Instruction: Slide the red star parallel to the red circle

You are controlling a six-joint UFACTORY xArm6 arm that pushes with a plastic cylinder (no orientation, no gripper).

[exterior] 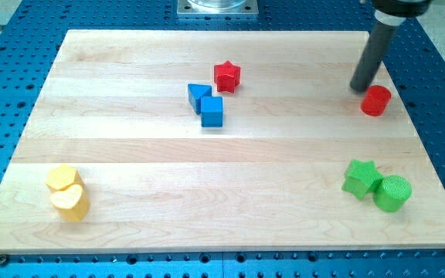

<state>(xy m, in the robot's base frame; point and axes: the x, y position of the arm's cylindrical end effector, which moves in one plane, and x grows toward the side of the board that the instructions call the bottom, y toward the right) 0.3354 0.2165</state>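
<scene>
The red star (227, 76) lies on the wooden board in the upper middle. The red circle (375, 100) lies far to the view's right, slightly lower than the star. My tip (359, 88) is the lower end of a dark rod coming down from the view's top right. It rests just to the upper left of the red circle, very close to it or touching, and far to the right of the red star.
A blue triangle (198, 95) and a blue cube (212, 111) sit together just below left of the red star. A green star (361, 178) and green circle (392, 193) are at the bottom right. A yellow hexagon (63, 178) and yellow heart (69, 203) are at the bottom left.
</scene>
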